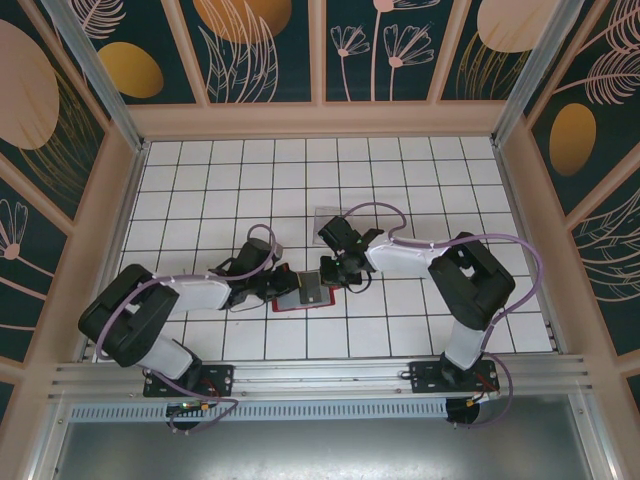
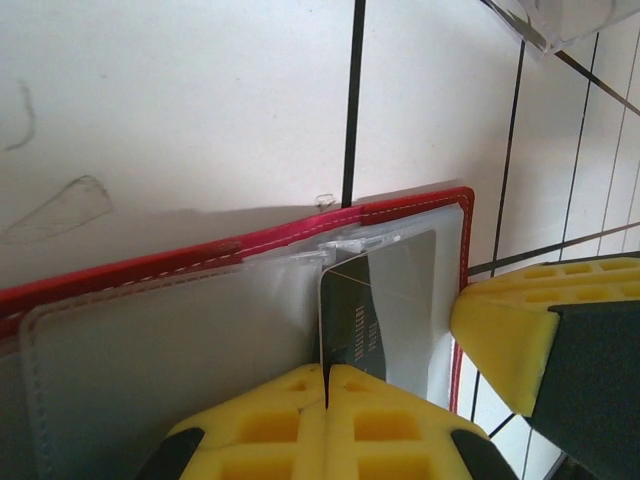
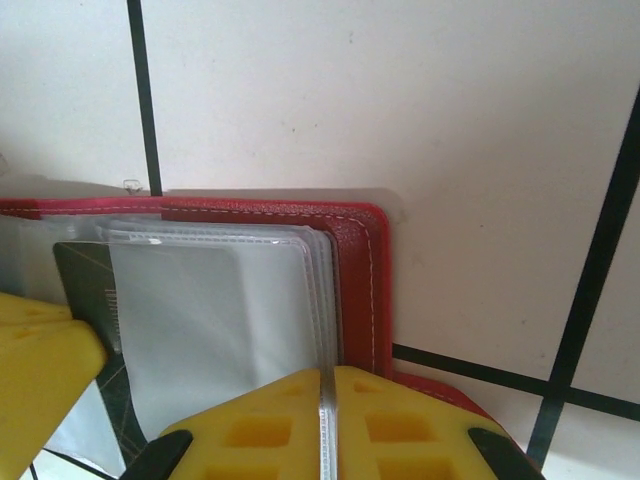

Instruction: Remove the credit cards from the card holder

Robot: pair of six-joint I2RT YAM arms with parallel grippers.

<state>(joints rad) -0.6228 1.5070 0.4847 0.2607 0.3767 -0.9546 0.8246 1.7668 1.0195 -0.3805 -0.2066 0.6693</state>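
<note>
Card holder (image 1: pixel 303 297): you find it lying open near the middle of the tabletop (image 1: pixel 400 170), red cover down and grey inner face up, between the two arms. The tabletop is white tile with dark grout lines. Peach-framed panels printed with pale leaves and flowers on dark teal wall it in on three sides.

From the top camera the arms cover much of the holder, so its contents are hard to read there. A clear plastic piece (image 1: pixel 333 214) beyond the holder is faint against the tiles.

In the right wrist view the holder's red stitched edge (image 3: pixel 355 240) frames a stack of clear sleeves (image 3: pixel 220 310). A dark card (image 3: pixel 85 270) sits in one of them, its print too blurred to read.

Your right pincer (image 3: pixel 323 385) is closed narrow on the sleeves, with a thin clear edge running between its yellow pads. Your left pincer (image 2: pixel 325 378) has its pads pressed together at the near edge of the dark card. You cannot tell whether the pale sleeve edge there is nipped.
</note>
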